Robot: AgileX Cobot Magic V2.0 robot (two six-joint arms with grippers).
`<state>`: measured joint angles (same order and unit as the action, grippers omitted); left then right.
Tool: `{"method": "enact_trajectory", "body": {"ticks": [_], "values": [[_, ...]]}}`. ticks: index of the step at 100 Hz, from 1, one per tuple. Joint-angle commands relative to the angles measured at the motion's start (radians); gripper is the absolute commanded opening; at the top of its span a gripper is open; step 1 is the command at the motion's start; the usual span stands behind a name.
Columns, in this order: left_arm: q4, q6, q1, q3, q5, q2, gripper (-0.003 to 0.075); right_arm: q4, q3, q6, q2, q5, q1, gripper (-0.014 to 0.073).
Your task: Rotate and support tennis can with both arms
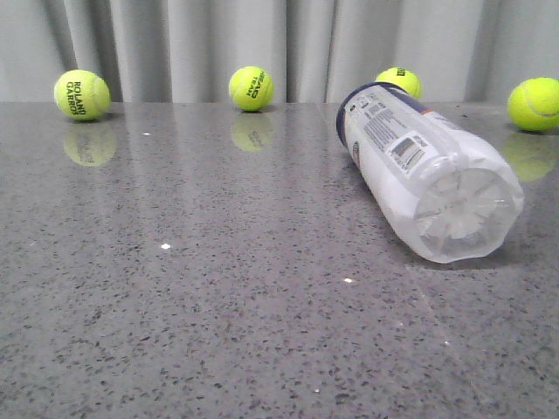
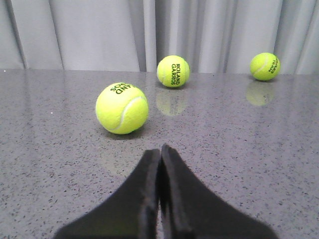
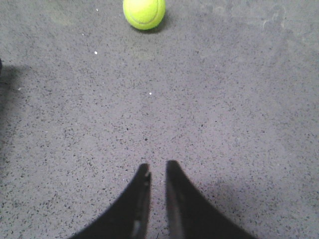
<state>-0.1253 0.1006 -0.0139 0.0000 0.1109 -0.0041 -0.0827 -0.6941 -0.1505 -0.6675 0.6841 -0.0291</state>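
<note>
Tennis can [image 1: 419,175] lies on its side near worktop's far right corner, ribbed base toward the front edge. Left gripper [image 2: 160,152] pressed closed, empty; right gripper [image 3: 157,172] slightly parted, empty

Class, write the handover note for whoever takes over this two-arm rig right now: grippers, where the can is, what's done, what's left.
Left gripper: fingers pressed together, holding nothing, low over the table facing a tennis ball.
Right gripper: a narrow gap between the fingers, holding nothing, over bare table.
Can: lying on its side at the table's right, ribbed base toward the front camera, navy rim toward the curtain. Neither gripper appears in the front view, so neither is near it.
Done: nothing visible.
Left: bring both arms to the can, then rotate and support it.
</note>
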Motion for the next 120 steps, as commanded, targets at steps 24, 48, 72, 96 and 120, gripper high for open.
{"method": "enact_trajectory", "body": {"ticks": [24, 48, 72, 96, 120], "values": [[-0.007, -0.009, 0.001, 0.045, -0.076, -0.033, -0.0020, -0.009, -0.116, 0.007, -0.109, 0.007, 0.000, 0.0665], [-0.007, -0.009, 0.001, 0.045, -0.076, -0.033, -0.0020, 0.069, -0.245, 0.013, -0.191, 0.141, 0.046, 0.0654], [-0.007, -0.009, 0.001, 0.045, -0.076, -0.033, -0.0020, 0.150, -0.391, 0.016, -0.328, 0.177, 0.216, 0.0654], [-0.007, -0.009, 0.001, 0.045, -0.076, -0.033, -0.0020, 0.199, -0.560, -0.013, -0.548, 0.267, 0.344, 0.0654], [-0.007, -0.009, 0.001, 0.045, -0.076, -0.033, -0.0020, 0.223, -0.745, -0.096, -0.766, 0.393, 0.404, 0.0654]]}}
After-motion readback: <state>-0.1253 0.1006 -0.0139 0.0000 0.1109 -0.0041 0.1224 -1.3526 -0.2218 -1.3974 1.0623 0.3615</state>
